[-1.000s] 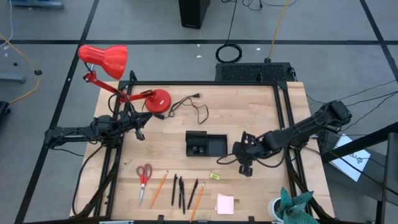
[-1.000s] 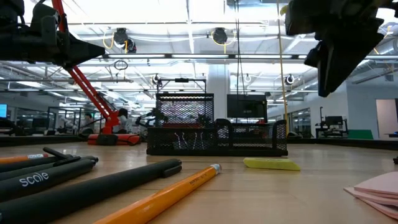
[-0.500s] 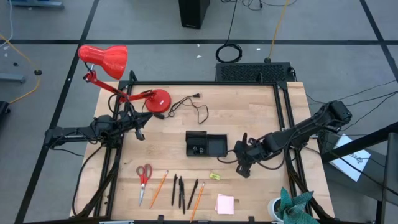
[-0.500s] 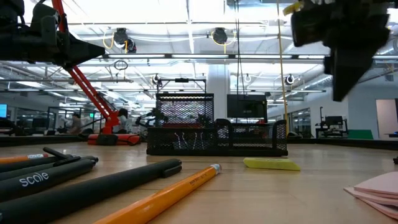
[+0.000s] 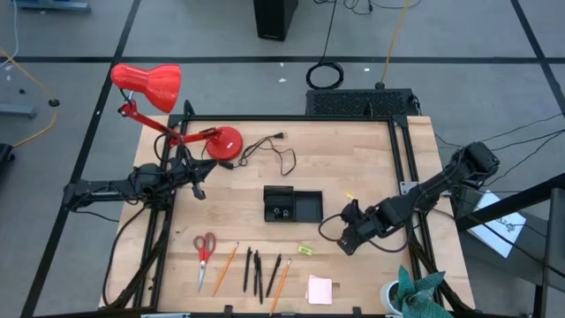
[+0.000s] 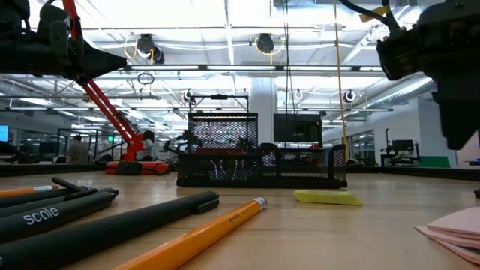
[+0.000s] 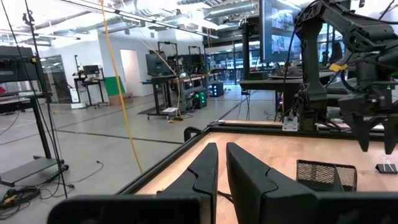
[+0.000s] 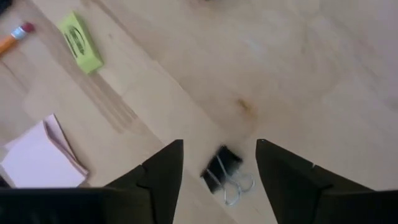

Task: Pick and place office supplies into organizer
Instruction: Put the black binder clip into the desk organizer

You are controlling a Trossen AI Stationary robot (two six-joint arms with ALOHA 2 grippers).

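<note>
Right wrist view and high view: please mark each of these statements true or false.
1. The right gripper is open above a black binder clip lying on the table. True.
2. The pink sticky-note pad sits inside the organizer. False: it lies on the table near the front edge.
3. The left gripper holds the scissors. False: its fingers are shut on nothing; the scissors lie on the table.
4. The yellow item lies on the table, apart from the pad. True.

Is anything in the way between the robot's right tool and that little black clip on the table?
Nothing visible is. The right tool hangs over the bare wooden table with its jaws open, and the small black binder clip lies on the wood right between them. The yellow eraser and pink sticky-note pad sit off to the side.
</note>
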